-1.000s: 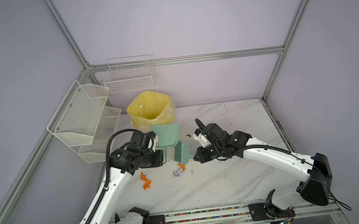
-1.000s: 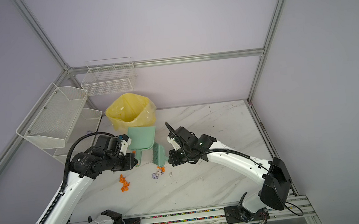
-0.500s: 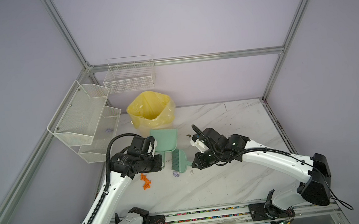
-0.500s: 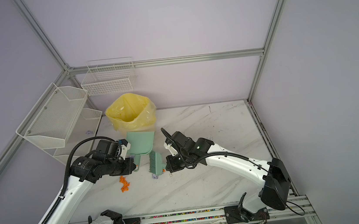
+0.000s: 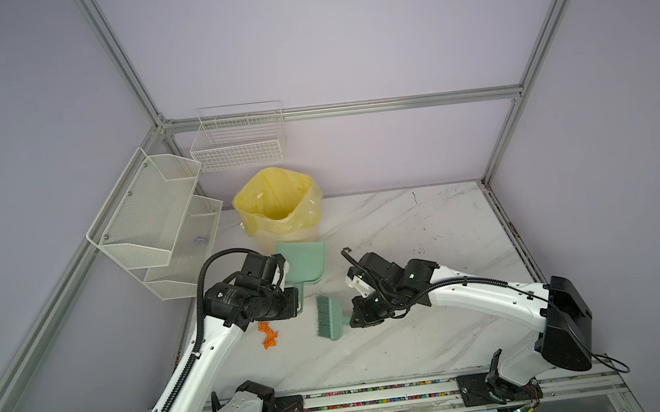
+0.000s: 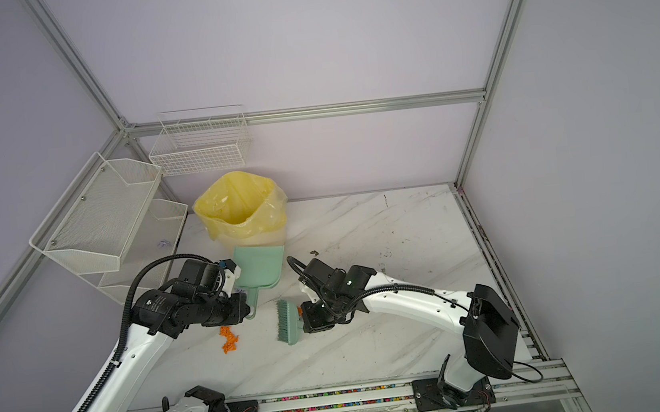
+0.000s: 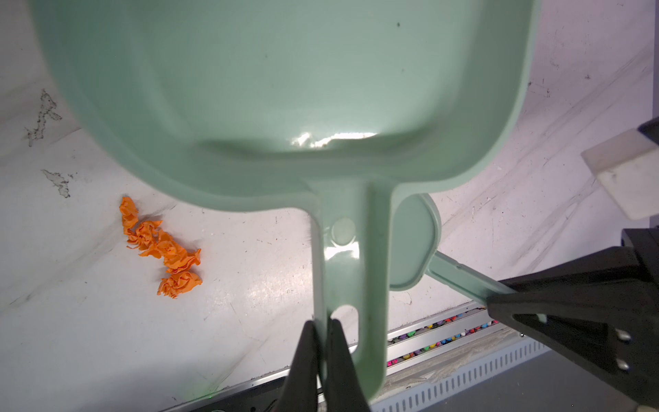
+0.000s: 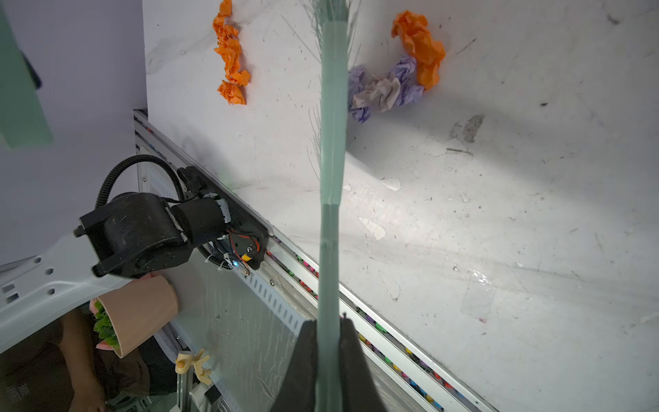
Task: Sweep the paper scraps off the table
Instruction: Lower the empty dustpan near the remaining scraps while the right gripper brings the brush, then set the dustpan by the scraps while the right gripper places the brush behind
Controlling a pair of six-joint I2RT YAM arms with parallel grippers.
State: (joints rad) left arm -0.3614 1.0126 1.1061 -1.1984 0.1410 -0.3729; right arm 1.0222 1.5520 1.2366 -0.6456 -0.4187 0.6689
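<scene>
Glossy dustpan (image 7: pixel 285 89) pinched by left gripper (image 7: pixel 321 326), bristly brush (image 8: pixel 333 142) by right gripper (image 8: pixel 330 324); paper scraps (image 7: pixel 160 249) crumpled.

Left fingers (image 7: pixel 306 360) and right fingers (image 8: pixel 303 360) clamped

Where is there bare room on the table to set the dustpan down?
Bare table: the far right, between the right arm and back wall; also the front strip between the brush and the rail. Crowded at left centre: orange paper scraps, dustpan, yellow-lined bin.
</scene>
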